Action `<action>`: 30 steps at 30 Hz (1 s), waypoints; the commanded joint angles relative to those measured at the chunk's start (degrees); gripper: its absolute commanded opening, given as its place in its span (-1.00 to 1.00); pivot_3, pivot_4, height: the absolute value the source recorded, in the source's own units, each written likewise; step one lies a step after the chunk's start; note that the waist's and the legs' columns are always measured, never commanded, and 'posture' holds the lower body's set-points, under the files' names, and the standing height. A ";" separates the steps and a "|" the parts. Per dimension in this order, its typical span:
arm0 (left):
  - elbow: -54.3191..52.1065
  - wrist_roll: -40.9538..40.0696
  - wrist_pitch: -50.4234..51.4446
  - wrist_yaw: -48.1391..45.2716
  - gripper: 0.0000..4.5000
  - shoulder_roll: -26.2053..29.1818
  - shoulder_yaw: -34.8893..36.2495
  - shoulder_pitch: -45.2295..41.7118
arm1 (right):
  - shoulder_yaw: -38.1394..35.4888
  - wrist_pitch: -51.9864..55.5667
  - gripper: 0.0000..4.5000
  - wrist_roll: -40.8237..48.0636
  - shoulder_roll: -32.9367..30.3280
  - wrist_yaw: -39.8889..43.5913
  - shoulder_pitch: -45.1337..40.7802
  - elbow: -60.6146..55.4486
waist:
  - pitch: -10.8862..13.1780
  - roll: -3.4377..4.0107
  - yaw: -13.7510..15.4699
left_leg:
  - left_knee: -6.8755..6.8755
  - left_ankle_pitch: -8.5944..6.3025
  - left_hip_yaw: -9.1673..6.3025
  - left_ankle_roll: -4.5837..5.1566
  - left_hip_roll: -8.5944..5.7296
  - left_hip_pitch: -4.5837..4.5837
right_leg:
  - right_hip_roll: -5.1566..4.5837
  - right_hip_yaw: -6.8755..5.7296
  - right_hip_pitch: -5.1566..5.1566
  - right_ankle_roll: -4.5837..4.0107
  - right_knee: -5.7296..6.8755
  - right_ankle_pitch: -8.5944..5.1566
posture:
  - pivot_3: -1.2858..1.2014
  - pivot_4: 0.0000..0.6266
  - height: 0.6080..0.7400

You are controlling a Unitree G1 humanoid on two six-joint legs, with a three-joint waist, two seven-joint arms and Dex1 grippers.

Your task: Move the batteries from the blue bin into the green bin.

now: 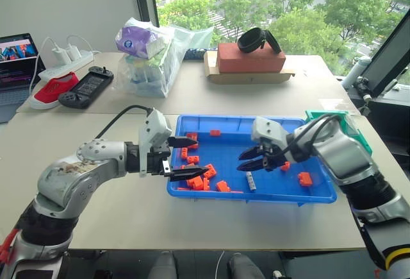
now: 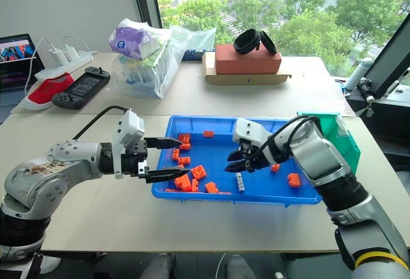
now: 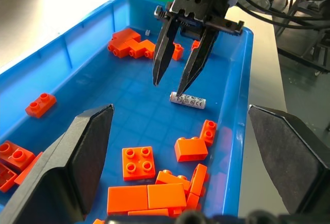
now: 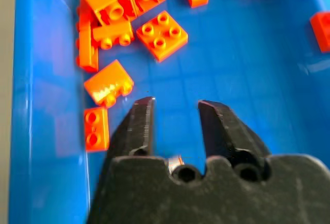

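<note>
One battery (image 3: 188, 100), a small silvery cylinder, lies flat on the floor of the blue bin (image 1: 256, 197) near its front rim. My right gripper (image 1: 241, 163) hangs just above and beside the battery. It is open, its fingers pointing down and left, with nothing between them. My left gripper (image 1: 200, 157) is held wide open over the bin's left end, above a heap of orange bricks (image 1: 202, 179), and is empty. The green bin (image 1: 333, 117) stands against the blue bin's far right corner, partly hidden by my right arm.
More orange bricks (image 1: 305, 178) are scattered across the blue bin. At the back of the table are a red-brown box (image 1: 250, 58) on cardboard, a plastic bag (image 1: 150, 58), a handheld game console (image 1: 86, 88), a red shoe (image 1: 54, 90) and a laptop (image 1: 16, 67).
</note>
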 commanded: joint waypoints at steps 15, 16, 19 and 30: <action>-1.06 0.77 -0.63 -0.51 1.00 -0.22 0.41 -0.87 | 7.79 4.72 0.43 -7.49 -3.29 -5.35 5.09 -2.34 | -0.01 -0.01 0.14 | -0.01 0.00 -0.01 0.00 -0.01 -0.02 | -0.01 0.00 0.00 0.00 -0.03 0.00 | 0.03 -0.52 1.00; -1.08 0.78 -0.59 -0.49 1.00 -0.20 0.47 -0.83 | 8.50 3.96 0.43 -8.73 -3.66 -5.76 5.31 -2.01 | -0.01 -0.01 0.14 | -0.01 0.00 -0.01 0.00 -0.01 -0.02 | -0.01 0.00 0.00 0.00 -0.04 0.00 | 0.03 -0.52 1.00; -1.03 0.79 -0.47 -0.44 1.00 -0.21 0.47 -0.99 | 8.68 3.32 0.12 -9.77 -3.74 -6.18 5.45 -1.34 | -0.04 -0.05 0.12 | 0.01 0.00 -0.01 0.00 0.00 0.01 | 0.00 -0.01 0.03 0.00 -0.03 0.00 | 0.03 -0.52 1.00; -0.82 0.83 -0.33 -0.83 1.00 -0.03 0.22 -1.43 | 3.25 3.12 -0.62 -8.15 -3.14 -6.32 4.43 0.32 | -0.05 -0.08 0.06 | 0.03 0.00 -0.03 0.00 0.00 0.02 | 0.00 -0.02 0.06 0.00 -0.01 0.00 | 0.03 -0.52 1.00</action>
